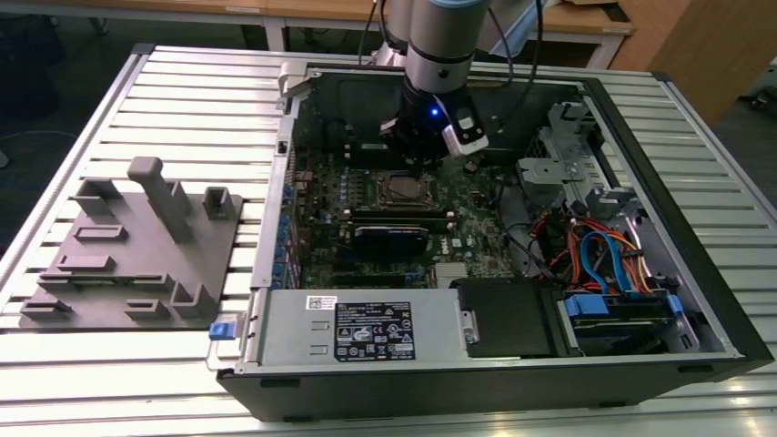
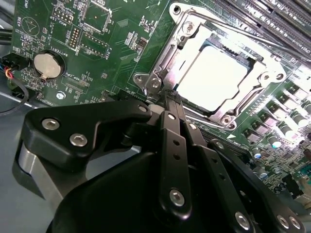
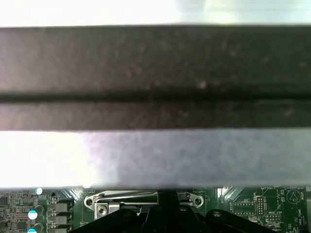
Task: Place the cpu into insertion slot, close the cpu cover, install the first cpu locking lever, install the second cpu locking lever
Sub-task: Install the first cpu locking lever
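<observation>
Cpu (image 2: 216, 80): smooth, matt silver-grey metal top.
Cover (image 2: 170, 58): bright polished metal.
Gripper (image 2: 168, 101): matt black, shiny screw heads.
Board (image 2: 121, 29): glossy green.
Table (image 1: 182, 91): ribbed pale metal.
Jig (image 1: 134, 264): matt grey plastic.

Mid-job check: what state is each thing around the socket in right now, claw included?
cpu, seated flat, visible through the cover's window.
cpu cover, closed down over the cpu.
claw, shut, tip at the cover's corner.
coin battery, seated in its holder.
computer case, side open.
</observation>
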Controlling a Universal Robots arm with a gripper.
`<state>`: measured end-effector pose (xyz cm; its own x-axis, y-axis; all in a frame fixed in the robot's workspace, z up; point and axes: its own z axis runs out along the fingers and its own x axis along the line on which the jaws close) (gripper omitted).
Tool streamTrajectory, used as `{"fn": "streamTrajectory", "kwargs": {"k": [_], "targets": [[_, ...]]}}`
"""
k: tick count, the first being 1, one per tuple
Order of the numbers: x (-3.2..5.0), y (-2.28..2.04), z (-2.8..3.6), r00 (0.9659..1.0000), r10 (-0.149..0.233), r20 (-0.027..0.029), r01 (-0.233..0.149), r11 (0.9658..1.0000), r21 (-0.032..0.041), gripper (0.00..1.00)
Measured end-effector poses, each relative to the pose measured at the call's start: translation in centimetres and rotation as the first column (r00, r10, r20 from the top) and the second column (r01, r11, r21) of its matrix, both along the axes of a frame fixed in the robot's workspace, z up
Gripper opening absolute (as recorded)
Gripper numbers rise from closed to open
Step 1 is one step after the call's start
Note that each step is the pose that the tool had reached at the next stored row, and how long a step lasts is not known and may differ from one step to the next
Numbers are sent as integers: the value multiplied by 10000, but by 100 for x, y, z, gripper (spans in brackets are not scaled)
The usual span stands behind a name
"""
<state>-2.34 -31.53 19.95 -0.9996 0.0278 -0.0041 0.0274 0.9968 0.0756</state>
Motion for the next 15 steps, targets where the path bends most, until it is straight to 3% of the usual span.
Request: {"fn": "streamTrajectory", "kwargs": {"k": [4, 12, 15], "targets": [[-46, 0, 6, 10000, 1, -1, -1, 10000, 40, 10], [-232, 0, 15, 10000, 5, 21, -5, 9999, 157, 10], [-239, 0, 34, 10000, 15, 22, -16, 9996, 277, 10]]}}
